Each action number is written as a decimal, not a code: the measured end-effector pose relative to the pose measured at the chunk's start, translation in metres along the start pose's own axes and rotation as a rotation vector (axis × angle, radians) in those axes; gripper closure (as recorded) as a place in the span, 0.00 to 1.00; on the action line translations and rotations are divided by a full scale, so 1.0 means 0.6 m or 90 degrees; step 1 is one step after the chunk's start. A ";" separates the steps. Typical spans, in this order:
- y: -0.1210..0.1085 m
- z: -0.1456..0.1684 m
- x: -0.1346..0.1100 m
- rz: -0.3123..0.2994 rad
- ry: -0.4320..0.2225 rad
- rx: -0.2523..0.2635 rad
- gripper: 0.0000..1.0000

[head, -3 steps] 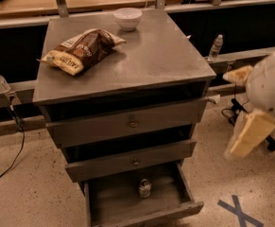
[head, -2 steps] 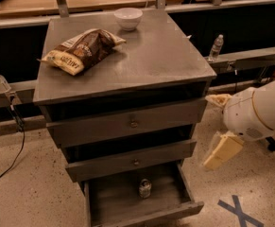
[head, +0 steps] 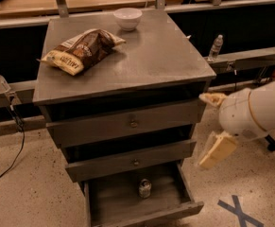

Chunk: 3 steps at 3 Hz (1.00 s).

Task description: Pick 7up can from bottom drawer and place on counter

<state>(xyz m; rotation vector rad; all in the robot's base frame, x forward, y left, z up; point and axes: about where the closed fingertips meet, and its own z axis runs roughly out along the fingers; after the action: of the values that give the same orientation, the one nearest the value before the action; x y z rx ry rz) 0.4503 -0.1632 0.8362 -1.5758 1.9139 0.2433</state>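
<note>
7up can point(head: 144, 188) in drawer point(head: 113, 200), hand point(head: 214, 125) beside

Snack bag point(head: 82, 50), bowl point(head: 128, 18) (bottle point(head: 215, 47) apart)

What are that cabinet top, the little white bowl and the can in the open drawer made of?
The counter looks like brushed grey metal, with a dull streaky sheen. The white bowl seems glazed ceramic or plastic: smooth, glossy. The 7up can standing in the bottom drawer looks like thin shiny metal. The gripper, open right of the cabinet, has cream fingers, probably plastic.
</note>
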 end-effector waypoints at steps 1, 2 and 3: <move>0.014 0.108 -0.002 0.014 -0.140 -0.017 0.00; 0.028 0.202 -0.011 0.055 -0.281 0.006 0.00; 0.034 0.284 -0.014 0.042 -0.371 0.027 0.00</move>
<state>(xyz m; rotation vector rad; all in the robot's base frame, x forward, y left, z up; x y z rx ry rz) 0.4922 -0.0629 0.7034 -1.2361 1.4993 0.6115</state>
